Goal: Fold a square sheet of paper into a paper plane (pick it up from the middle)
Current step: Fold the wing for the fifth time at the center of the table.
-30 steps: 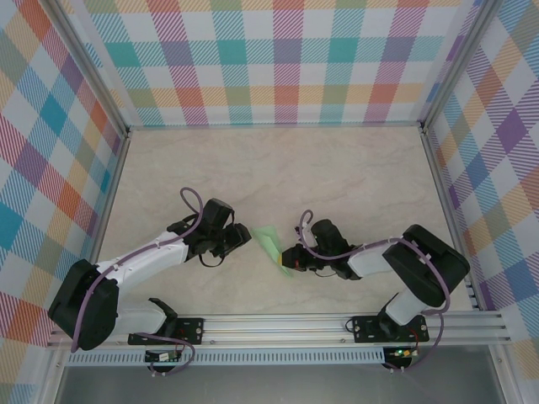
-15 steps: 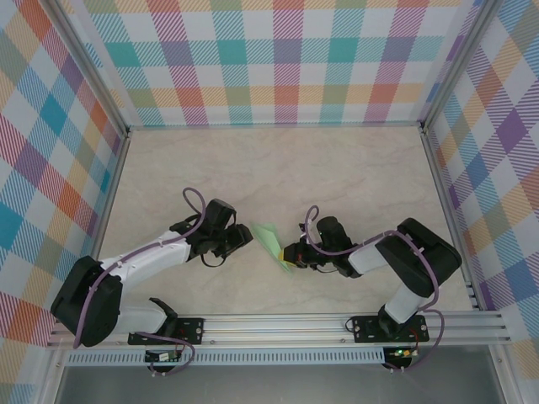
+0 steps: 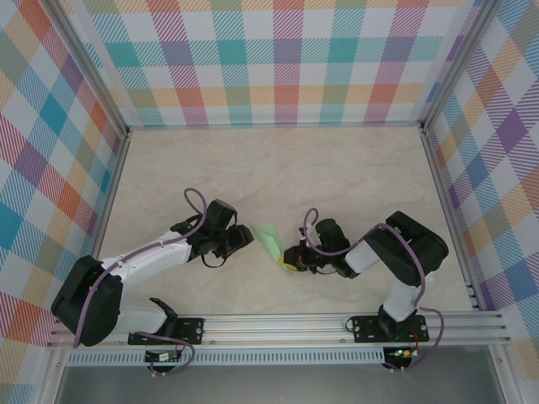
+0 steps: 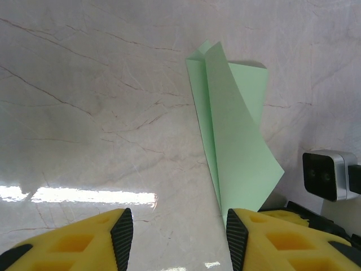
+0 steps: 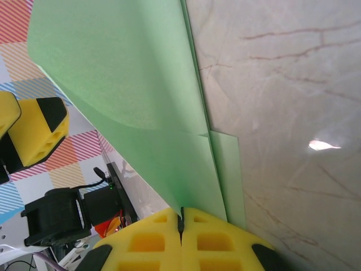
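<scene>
Gripped the paper plane (image 5: pixel 130 73) by its narrow end with the right gripper (image 5: pixel 181 223). Pressed the two yellow pads (image 5: pixel 146 243) tight together on the green paper, with no gap between them.

From above, found the paper plane (image 3: pixel 270 238) as a thin light green shape near the middle of the worktop (image 3: pixel 337 168), a bit closer to the near edge and right between the two arms. Pointed its wide end away from the right gripper (image 3: pixel 288 263) and toward the far wall.

Found the left gripper (image 4: pixel 177 226) open, with bare worktop between its two yellow fingers (image 4: pixel 121 228) and nothing held in them. Placed just beside the paper plane (image 4: pixel 231 141) on its left side, low over the worktop. Could not tell if one finger touched the paper's edge.

Up close, saw a long crease running down the paper, with one flap spread out to the side. Could not tell if the paper lay flat on the worktop or hung a little above it.
</scene>
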Robot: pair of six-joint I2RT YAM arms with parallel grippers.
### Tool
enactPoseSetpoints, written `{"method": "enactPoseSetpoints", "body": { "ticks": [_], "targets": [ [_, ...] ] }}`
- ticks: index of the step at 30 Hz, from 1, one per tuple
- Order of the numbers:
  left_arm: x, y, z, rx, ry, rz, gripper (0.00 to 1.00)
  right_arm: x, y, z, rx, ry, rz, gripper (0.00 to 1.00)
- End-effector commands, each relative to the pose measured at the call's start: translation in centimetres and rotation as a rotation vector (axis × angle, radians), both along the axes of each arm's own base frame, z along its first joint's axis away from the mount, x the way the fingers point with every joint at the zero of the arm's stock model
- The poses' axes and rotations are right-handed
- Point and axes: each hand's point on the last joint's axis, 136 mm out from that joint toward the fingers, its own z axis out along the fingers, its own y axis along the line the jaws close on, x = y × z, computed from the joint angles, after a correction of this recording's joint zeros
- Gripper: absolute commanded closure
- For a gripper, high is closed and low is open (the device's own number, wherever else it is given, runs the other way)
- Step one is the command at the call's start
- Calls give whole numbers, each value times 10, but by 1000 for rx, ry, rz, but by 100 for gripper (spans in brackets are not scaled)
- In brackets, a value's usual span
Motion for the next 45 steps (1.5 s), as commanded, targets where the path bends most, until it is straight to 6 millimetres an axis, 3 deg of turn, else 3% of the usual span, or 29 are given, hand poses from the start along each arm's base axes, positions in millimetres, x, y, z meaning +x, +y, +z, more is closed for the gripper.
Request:
{"method": "enactPoseSetpoints", "body": {
  "ticks": [1, 16, 45],
  "targets": [
    [-3, -4, 0, -8, -5, -16, 51, -1, 1, 2, 27, 16, 1, 100],
    [3, -14, 18, -91, -96, -30, 49, -4, -2, -8, -14, 17, 16, 100],
    [2, -51, 8, -178, -90, -113, 50, -1, -4, -6, 30, 87, -71, 100]
  ]
}}
